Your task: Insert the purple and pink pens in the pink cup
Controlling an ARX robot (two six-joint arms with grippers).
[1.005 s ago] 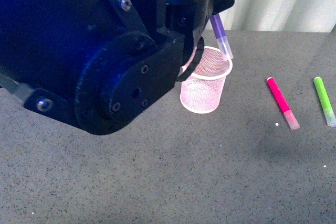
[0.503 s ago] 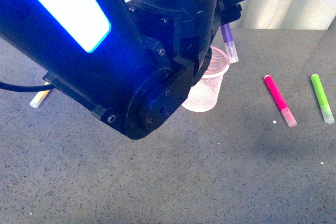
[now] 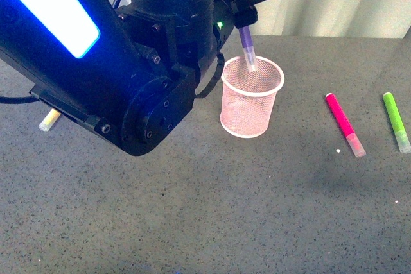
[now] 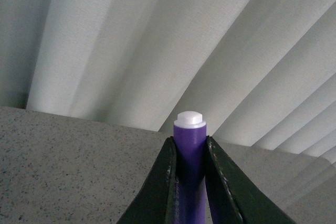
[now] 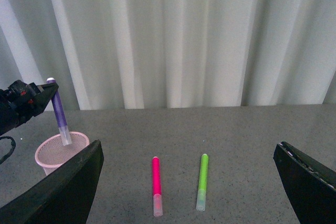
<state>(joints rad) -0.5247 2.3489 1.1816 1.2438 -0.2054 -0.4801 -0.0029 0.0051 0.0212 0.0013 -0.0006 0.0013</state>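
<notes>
With right fingers (image 5: 68,192) apart, left fingers (image 4: 167,182) clamp the purple pen (image 3: 247,52) tip-down at the cup (image 3: 247,113) mouth; next, likely lowering and releasing.

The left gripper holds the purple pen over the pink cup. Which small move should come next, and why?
Probably lower the left gripper slightly: the purple pen hangs nearly upright, its clear cap just inside the pink cup, so releasing now might tip it out.

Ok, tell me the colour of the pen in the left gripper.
The pen is purple, clearest in the left wrist view.
</notes>
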